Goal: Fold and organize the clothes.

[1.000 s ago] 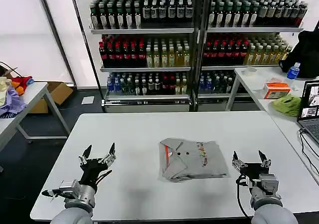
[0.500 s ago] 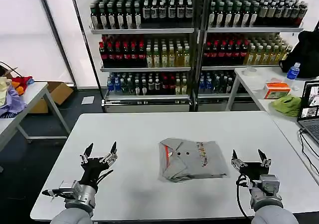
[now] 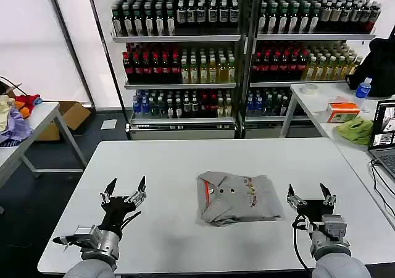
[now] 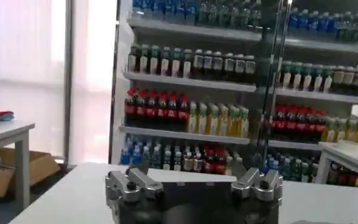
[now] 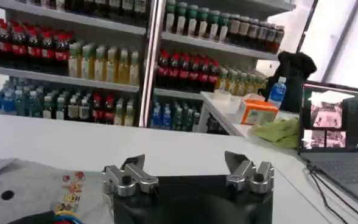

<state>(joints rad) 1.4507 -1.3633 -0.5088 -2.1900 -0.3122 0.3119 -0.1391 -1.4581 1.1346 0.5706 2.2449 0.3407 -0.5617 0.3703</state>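
Folded T-shirt at mid worktop.
Left end effector and right end effector spread, empty, flanking; likely only final tidying left.

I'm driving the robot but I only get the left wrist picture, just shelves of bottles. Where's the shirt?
Observer: The folded grey T-shirt lies in the middle of the white table, between the two arms.
Operator: Is my pincer touching it?
Observer: No. The left pincer is open, off to the shirt's left.
Operator: And the other one?
Observer: The right pincer is open too, beside the shirt's right edge, holding nothing.
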